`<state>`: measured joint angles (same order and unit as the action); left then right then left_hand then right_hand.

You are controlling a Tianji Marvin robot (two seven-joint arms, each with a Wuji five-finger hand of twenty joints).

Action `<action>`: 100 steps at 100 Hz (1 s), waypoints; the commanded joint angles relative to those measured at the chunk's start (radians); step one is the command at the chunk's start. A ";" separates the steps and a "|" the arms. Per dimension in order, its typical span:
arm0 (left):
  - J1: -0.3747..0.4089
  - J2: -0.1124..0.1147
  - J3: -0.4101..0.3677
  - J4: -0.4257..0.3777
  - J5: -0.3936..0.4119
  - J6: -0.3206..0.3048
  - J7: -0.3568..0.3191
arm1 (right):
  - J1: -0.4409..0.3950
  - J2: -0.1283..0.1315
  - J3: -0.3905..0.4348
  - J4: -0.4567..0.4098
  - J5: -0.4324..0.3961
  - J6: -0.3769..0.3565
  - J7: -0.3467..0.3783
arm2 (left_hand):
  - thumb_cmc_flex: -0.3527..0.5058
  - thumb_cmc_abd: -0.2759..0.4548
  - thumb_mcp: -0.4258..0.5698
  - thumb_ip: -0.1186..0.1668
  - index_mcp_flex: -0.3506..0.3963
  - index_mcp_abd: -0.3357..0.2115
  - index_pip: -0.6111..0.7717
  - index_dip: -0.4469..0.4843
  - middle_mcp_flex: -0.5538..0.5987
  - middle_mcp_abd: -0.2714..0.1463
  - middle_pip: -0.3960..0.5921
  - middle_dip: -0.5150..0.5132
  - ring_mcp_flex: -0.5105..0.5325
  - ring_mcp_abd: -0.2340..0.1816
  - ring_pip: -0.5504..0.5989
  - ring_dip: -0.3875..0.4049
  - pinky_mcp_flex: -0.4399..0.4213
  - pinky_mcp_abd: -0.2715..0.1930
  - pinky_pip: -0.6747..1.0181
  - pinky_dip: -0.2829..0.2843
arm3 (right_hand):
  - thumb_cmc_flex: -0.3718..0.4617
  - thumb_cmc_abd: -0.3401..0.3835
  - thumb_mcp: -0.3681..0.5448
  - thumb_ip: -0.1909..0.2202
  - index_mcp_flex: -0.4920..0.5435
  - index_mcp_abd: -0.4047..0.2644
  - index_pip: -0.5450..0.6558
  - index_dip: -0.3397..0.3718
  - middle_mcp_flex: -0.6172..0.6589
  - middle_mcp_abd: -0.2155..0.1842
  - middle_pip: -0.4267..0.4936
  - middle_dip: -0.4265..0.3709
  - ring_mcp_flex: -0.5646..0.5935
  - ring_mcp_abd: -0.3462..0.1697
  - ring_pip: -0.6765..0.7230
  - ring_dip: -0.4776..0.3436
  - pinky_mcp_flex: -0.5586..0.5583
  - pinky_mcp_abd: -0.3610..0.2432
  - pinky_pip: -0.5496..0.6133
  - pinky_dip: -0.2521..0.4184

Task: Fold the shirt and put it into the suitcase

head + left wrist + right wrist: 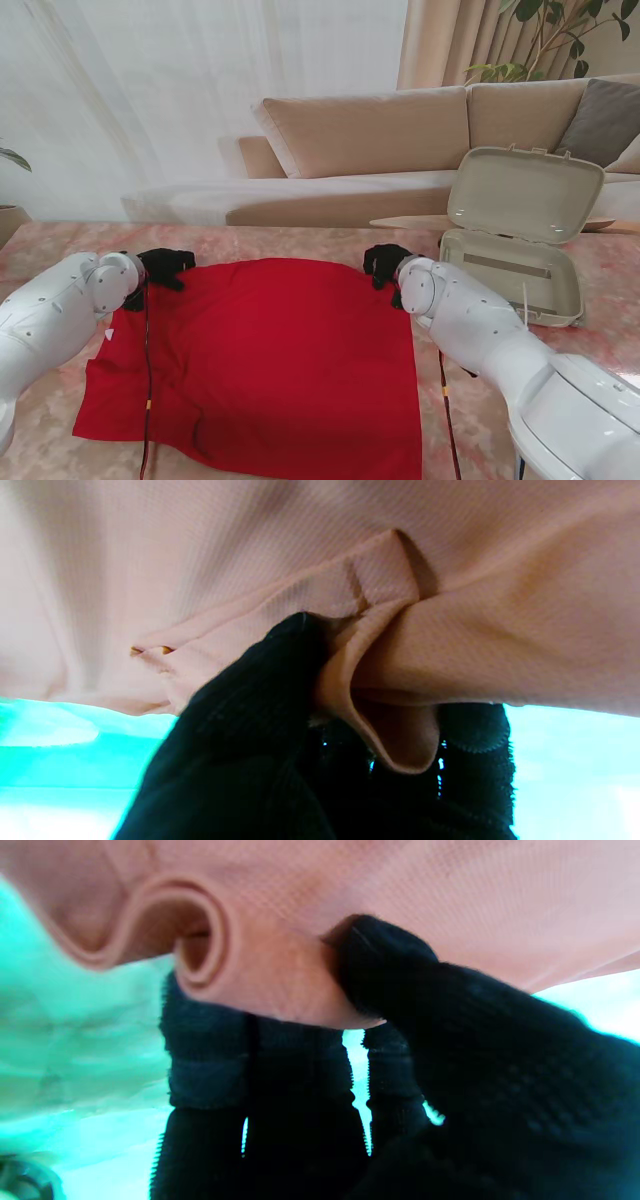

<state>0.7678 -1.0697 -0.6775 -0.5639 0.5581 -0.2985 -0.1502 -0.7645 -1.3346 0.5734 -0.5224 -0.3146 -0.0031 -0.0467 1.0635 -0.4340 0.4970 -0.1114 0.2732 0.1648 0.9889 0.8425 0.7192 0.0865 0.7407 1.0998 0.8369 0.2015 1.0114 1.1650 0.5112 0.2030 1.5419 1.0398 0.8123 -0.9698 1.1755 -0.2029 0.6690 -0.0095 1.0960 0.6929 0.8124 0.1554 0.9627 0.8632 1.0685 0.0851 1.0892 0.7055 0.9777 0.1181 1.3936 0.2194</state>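
Flat red cloth shirt (pixel 260 360) on pink marbled surface (pixel 300 240), far corners pinched in black-gloved left hand (pixel 163 267) fingers (pixel 280 660) and right hand (pixel 385 263) fingers (pixel 380 960).

My work surface is a pink marbled table (pixel 300 242). A red shirt (pixel 270 360) lies spread flat across its middle, reaching toward 6 o'clock. At 3 o'clock of the shirt, apart from it, a beige suitcase (pixel 512 270) rests on the tabletop, its lid raised upright and open.
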 commanded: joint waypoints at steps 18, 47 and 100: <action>0.055 0.002 -0.047 -0.012 0.001 0.033 -0.039 | -0.010 -0.007 0.023 0.018 0.031 -0.011 0.030 | 0.033 -0.091 0.123 0.016 0.039 -0.072 0.149 0.089 0.077 -0.034 0.104 -0.009 0.075 0.010 0.131 0.042 0.062 -0.012 0.136 0.026 | 0.062 -0.028 0.053 -0.007 0.093 -0.099 0.164 0.028 0.116 -0.043 0.051 0.038 0.114 0.014 0.094 0.055 0.013 -0.053 0.282 0.534; 0.110 0.006 -0.179 -0.092 0.007 0.089 -0.054 | -0.014 -0.006 0.051 0.009 0.044 -0.041 0.017 | 0.033 -0.136 0.234 0.021 0.089 -0.090 0.190 0.101 0.105 -0.021 0.127 -0.011 0.092 0.043 0.155 0.049 0.073 -0.003 0.152 0.031 | 0.095 -0.127 0.169 0.088 0.161 -0.126 0.221 0.122 0.175 -0.072 0.097 0.074 0.170 0.036 0.143 0.107 0.018 -0.070 0.372 0.599; 0.144 0.007 -0.340 -0.197 0.036 0.116 -0.036 | -0.023 0.012 0.110 -0.087 0.042 -0.009 -0.023 | 0.115 -0.058 0.071 -0.020 0.068 -0.120 0.180 0.080 0.059 -0.056 0.090 0.016 0.012 0.052 0.086 0.056 -0.042 -0.003 0.046 0.069 | 0.110 -0.148 0.222 0.097 0.194 -0.152 0.237 0.200 0.190 -0.094 0.119 0.109 0.185 0.036 0.151 0.126 0.020 -0.066 0.364 0.683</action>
<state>0.9277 -1.0632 -1.0118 -0.7554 0.5925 -0.1847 -0.1930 -0.7947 -1.3203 0.6794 -0.6029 -0.2763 -0.0201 -0.0753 1.0988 -0.5245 0.5854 -0.1163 0.3471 0.0789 1.1470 0.9228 0.7785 0.0695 0.8168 1.0925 0.8749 0.2150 1.0993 1.2012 0.4918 0.2162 1.5824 1.0797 0.8722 -1.0966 1.3078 -0.1454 0.8375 -0.1225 1.2846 0.8723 0.9790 0.0978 1.0221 0.9364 1.2055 0.0860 1.2137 0.8049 0.9697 0.1460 1.6859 0.8713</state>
